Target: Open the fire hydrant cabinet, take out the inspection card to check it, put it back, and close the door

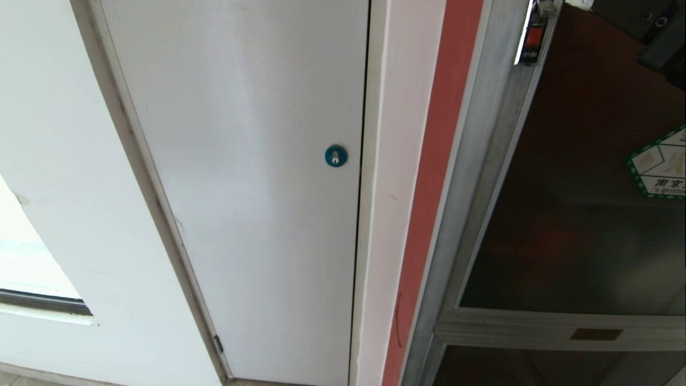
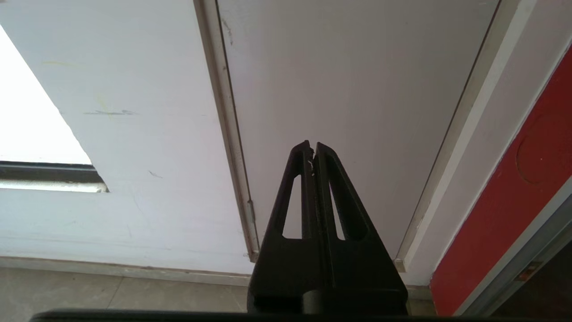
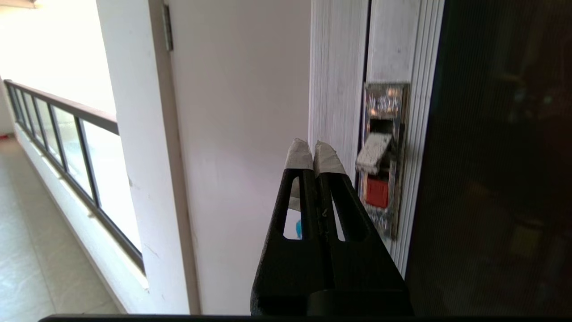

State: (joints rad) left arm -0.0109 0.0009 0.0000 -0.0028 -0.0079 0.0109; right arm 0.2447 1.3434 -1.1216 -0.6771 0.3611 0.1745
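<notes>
Head view gives us the white door [image 1: 241, 161] with its blue lock [image 1: 336, 156] at left, the closed cabinet door [image 1: 579, 214] at right. Our left claw [image 2: 312, 145] hangs closed, idle. Our right claw [image 3: 313, 147], closed and empty, sits just left of the upright latch [image 3: 380, 161]. The inspection card is hidden.

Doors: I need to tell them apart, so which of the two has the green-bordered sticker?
The dark glass door in the aluminium frame on the right carries the sticker. The plain white door has only a round blue lock.
</notes>
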